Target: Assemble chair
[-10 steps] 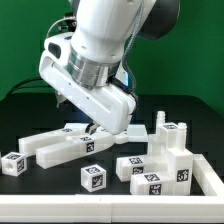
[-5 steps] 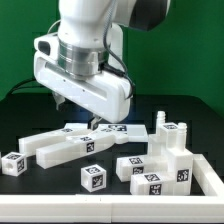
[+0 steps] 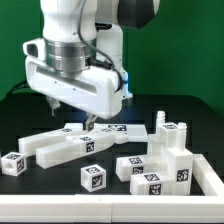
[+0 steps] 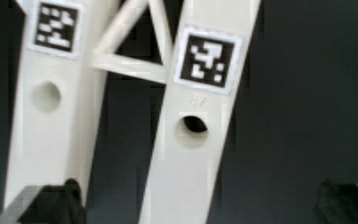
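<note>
White frame (image 4: 190, 172) (ends cropped), probably X-braced

Chair parts, white and tagged, lying loose.
The X-braced frame (image 3: 60, 146) lies flat, its rails (image 4: 194, 150) each showing a tag and a round hole. A small cube (image 3: 12, 164) sits at the exterior view's left, a second cube (image 3: 93, 177) nearer centre, and blocky parts (image 3: 165, 160) cluster at the right.

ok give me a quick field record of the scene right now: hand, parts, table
hand: open, holding nothing, fingers wide apart over the frame
frame: X-braced, lying flat on the table, two tagged bars with holes in the wrist view
left cube: tagged, at the exterior view's left edge
front cube: tagged, loose, nearer the camera than the frame
other parts: clustered at the exterior view's right
table: black
</note>
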Controlling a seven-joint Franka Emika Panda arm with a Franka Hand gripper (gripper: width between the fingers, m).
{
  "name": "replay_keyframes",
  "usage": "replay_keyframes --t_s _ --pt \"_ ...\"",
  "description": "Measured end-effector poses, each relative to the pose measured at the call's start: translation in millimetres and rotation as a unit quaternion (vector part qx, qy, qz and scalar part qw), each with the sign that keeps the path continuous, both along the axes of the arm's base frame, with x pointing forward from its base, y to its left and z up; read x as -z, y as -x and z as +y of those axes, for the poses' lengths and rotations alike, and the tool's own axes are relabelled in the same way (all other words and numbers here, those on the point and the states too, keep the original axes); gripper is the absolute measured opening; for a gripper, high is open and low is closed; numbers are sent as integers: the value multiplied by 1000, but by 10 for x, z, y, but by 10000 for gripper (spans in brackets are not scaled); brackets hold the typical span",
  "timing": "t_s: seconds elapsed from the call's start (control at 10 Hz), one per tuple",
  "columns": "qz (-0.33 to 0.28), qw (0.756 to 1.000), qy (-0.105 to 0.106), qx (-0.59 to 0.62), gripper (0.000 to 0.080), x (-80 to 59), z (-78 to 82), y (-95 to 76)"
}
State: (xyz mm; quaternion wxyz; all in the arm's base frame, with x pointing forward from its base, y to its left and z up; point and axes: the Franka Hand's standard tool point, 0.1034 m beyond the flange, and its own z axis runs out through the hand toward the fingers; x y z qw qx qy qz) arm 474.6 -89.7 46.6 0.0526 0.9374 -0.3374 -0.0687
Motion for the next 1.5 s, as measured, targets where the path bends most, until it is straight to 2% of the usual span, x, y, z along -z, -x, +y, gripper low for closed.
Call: replay_keyframes --t_s 0.2,0.6,0.8,0.9,1.0,1.1,1.2,1.4,1.5 --pt "7 1000 11 -3 649 206 63 42" --pt "-3 1000 19 -12 649 346 106 47" --pt "-12 1000 23 -18 649 360 87 39" --pt "-11 1000 23 -18 495 362 86 40" --pt "-11 999 23 -18 495 364 85 42" --pt "-13 999 24 -18 358 358 82 31" --pt "-14 999 23 -18 300 351 83 23" --pt "-11 1000 21 -12 300 341 64 34" --pt "5 1000 11 16 293 275 -37 86"
